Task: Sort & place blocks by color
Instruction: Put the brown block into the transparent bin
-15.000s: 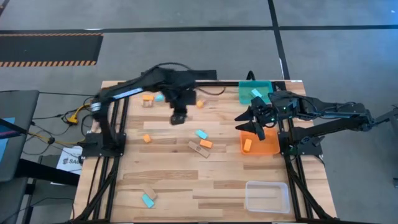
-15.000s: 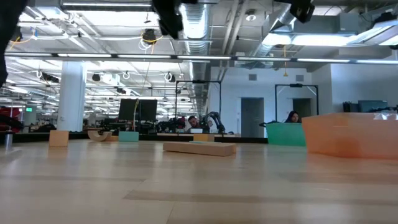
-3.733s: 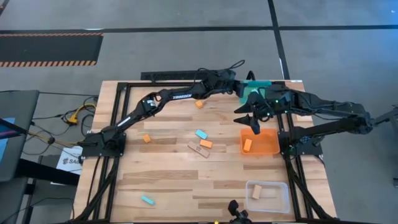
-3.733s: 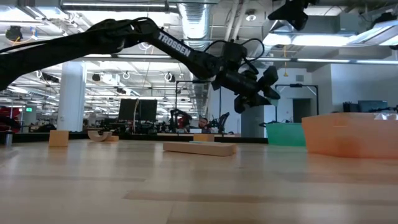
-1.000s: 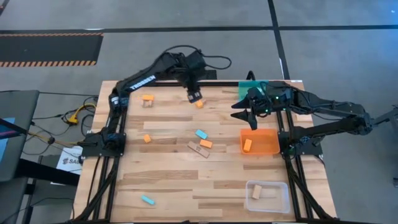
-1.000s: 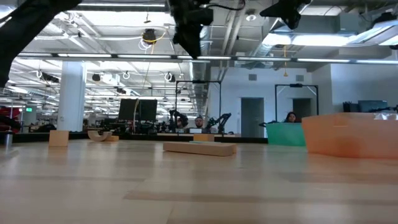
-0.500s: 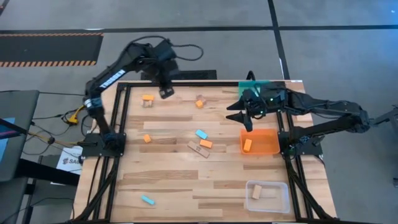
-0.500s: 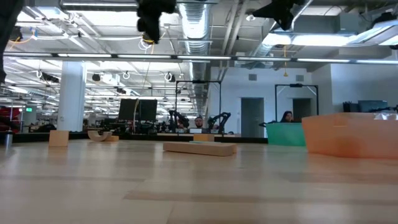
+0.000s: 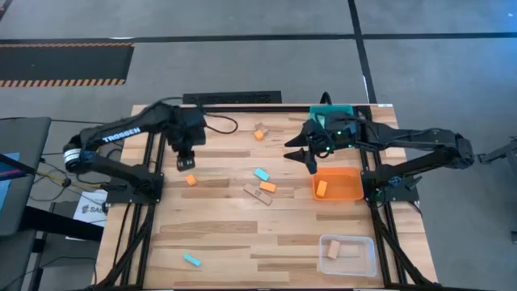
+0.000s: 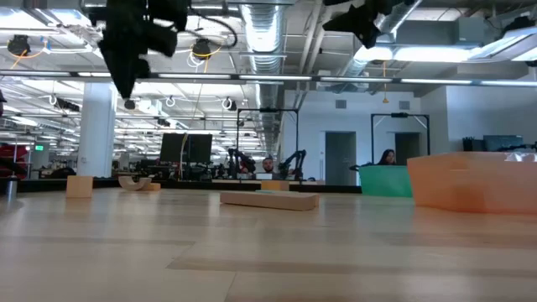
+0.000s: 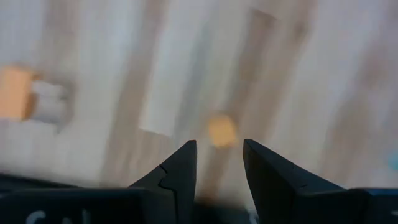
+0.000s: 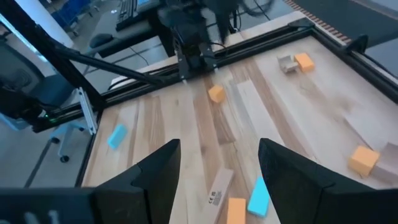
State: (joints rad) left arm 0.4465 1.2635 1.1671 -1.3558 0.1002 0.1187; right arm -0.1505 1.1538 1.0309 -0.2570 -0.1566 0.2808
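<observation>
Small blocks lie flat on the table: an orange one (image 9: 191, 179) on the left, a cyan (image 9: 261, 174), an orange (image 9: 267, 187) and a long tan one (image 9: 258, 194) in the middle, an orange-and-tan pair (image 9: 258, 133) near the far edge, and a cyan one (image 9: 191, 259) near the front. My left gripper (image 9: 184, 164) hovers open well above the left orange block (image 11: 222, 131), which shows between its fingers. My right gripper (image 9: 310, 158) hangs open in the air, left of the orange bin, holding nothing.
The orange bin (image 9: 349, 194) holds one orange block (image 9: 321, 188). The clear bin (image 9: 361, 263) at the near right holds a tan block (image 9: 332, 250). The teal bin (image 9: 325, 114) sits at the far right, partly under the right arm. Another orange-and-tan pair (image 11: 15, 93) shows in the left wrist view.
My left arm has swung from over the far middle of the table toward the left and then the near edge, coming down over the left orange block. My right gripper has drifted a little toward the table's left. A tan block has moved from near the front of the table into the clear bin.
</observation>
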